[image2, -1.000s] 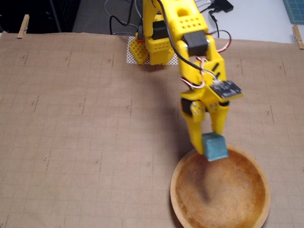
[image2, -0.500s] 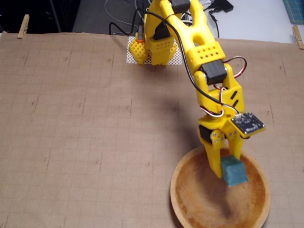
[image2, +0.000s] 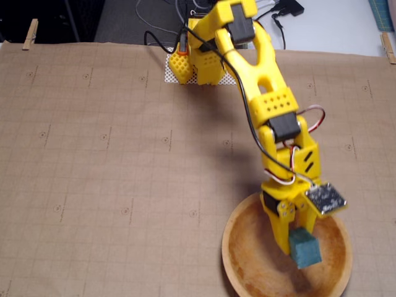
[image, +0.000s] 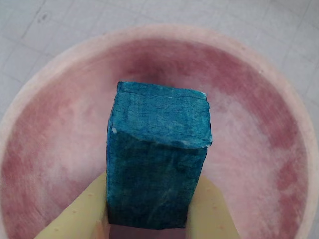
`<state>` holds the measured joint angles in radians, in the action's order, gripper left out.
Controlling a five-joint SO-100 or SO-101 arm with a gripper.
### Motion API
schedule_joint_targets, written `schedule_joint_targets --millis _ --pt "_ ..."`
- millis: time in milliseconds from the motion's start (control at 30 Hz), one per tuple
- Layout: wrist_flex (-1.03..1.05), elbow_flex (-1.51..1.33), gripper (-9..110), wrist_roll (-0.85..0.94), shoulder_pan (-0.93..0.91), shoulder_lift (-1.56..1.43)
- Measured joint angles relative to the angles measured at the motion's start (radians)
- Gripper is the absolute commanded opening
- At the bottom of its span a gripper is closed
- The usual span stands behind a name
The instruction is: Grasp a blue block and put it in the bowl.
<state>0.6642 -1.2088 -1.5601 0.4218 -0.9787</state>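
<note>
Two yellow fingers (image: 79, 214) press against the block (image: 157, 159) from either side in the wrist view, so we read the gripper (image2: 298, 246) as clamped on it. We see the block standing up from between them, its teal, rough face filling the middle of that view, with the bowl (image: 259, 94) spread out behind it on all sides.

From the fixed view we find the arm (image2: 266, 99) reaching from its base at the top of the brown gridded mat (image2: 111, 173) down to the bowl (image2: 238, 229) at the lower right. We see the block (image2: 305, 248) there over the bowl's interior, somewhat right of its middle, well inside the rim. We cannot tell whether it touches the bowl's floor; a dark shadow lies just below it on the wood.
</note>
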Motion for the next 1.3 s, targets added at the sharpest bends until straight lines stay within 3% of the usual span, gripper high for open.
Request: schedule_joint_targets --millis 533,900,1300 --pt "0.0 0.008 29 -0.025 0.0 0.074" --pt "0.005 0.008 31 -0.043 0.0 0.058" --pt "0.261 0.008 31 -0.043 0.0 -0.308"
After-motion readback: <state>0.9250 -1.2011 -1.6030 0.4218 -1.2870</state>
